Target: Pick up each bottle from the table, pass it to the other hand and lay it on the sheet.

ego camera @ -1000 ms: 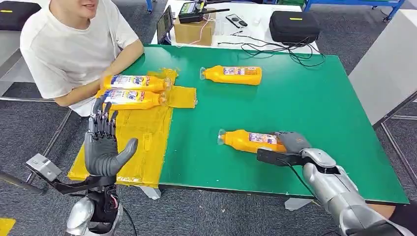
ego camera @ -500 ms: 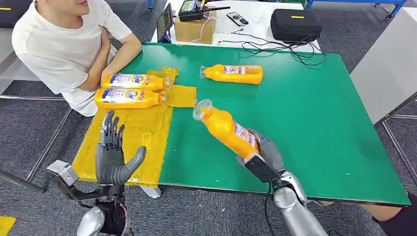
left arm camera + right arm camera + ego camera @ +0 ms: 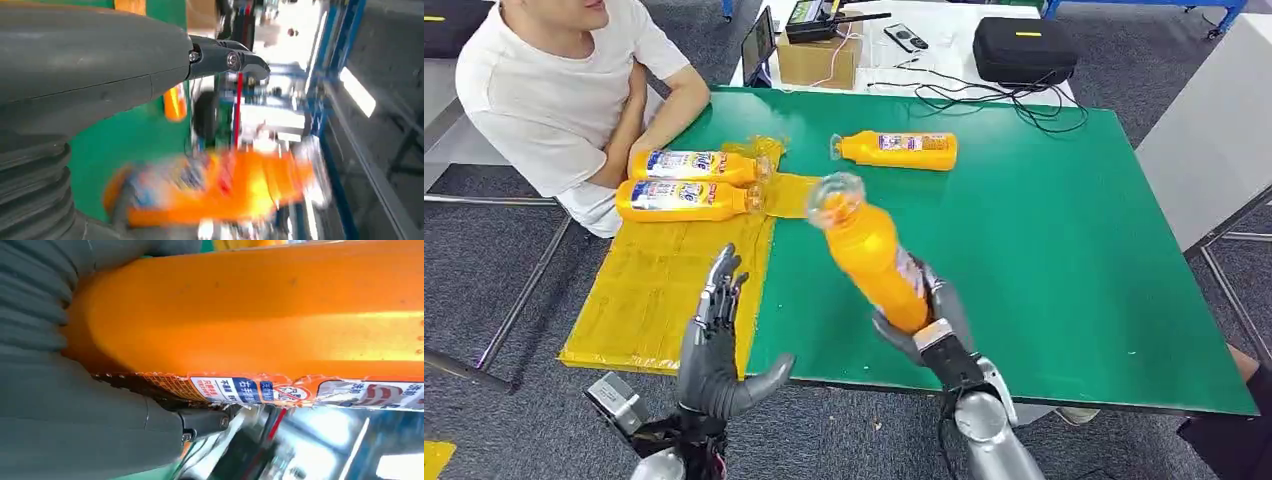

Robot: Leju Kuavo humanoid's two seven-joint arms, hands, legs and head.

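- Head view, nearest the camera: the left hand (image 3: 714, 360) stood upright off the table's front edge, palm turned toward the robot's right, fingers spread and the thumb jutting sideways, with nothing in it. A second earlier it had been further to the robot's left, beside the sheet's outer edge; it had since swung inward toward the middle.
- Just beside it, the right hand (image 3: 924, 325) was wrapped round the base of an orange bottle (image 3: 869, 255). A second earlier that bottle had lain flat on the green table (image 3: 1064, 220) under the hand. By this moment it had been lifted clear and tipped up, its clear cap pointing away from the robot and slightly toward its left.
- In the right wrist view the bottle's orange body and printed label sat pressed against the grey palm.
- In the left wrist view the bottle appeared as an orange blur beyond the grey thumb, near it but apart from it.
- Judged from this, pickup was done and the handover was about to start; the two hands were close, with a gap still between them.
- Further off, the yellow sheet (image 3: 664, 290) lay at the table's left, with two bottles (image 3: 689, 183) already resting side by side on its far end.
- To the right of those, a fourth bottle (image 3: 896, 150) lay on the bare table, untouched.
- At the far left corner a seated person (image 3: 554, 90) rested an arm by the sheet.
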